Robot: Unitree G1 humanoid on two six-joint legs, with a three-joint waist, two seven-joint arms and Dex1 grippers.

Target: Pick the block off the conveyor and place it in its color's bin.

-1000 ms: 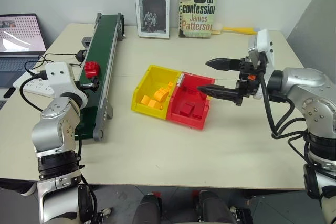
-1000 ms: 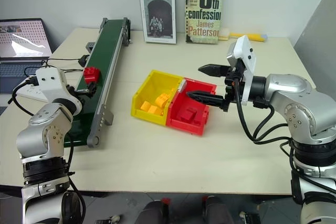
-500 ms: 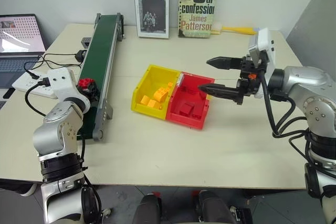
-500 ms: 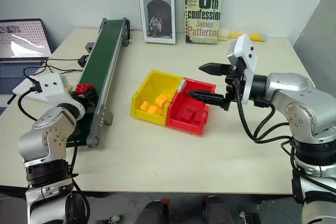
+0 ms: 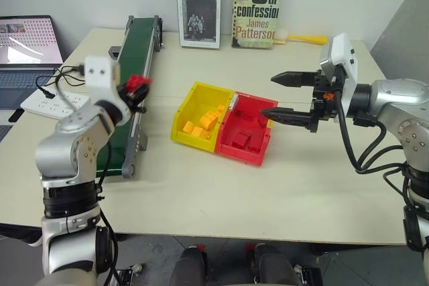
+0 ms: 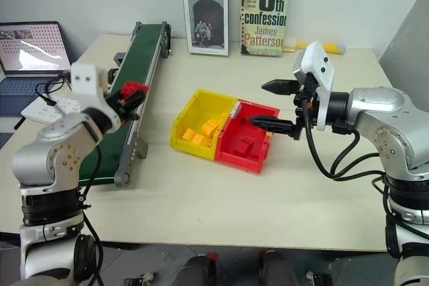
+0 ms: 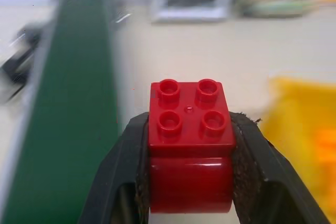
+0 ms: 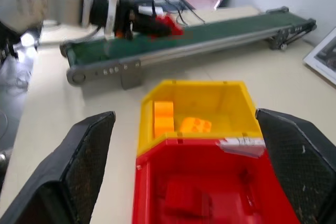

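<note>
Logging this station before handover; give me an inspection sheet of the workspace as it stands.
Surface: beige table.
Job's things: red block clamped in left hand, above the conveyor; red bin holds red bricks, joined to yellow bin with yellow bricks.
Clutter: two books upright at the wall; yellow object behind.
Hands: right hand open, over the red bin.
Cables: black cables by power strip.
Surroundings: laptop open.

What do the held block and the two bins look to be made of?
The block: glossy moulded plastic, going by its crisp studs and bright highlights. The red bin and yellow bin: probably rigid plastic too, with smooth, evenly coloured thin walls.
</note>
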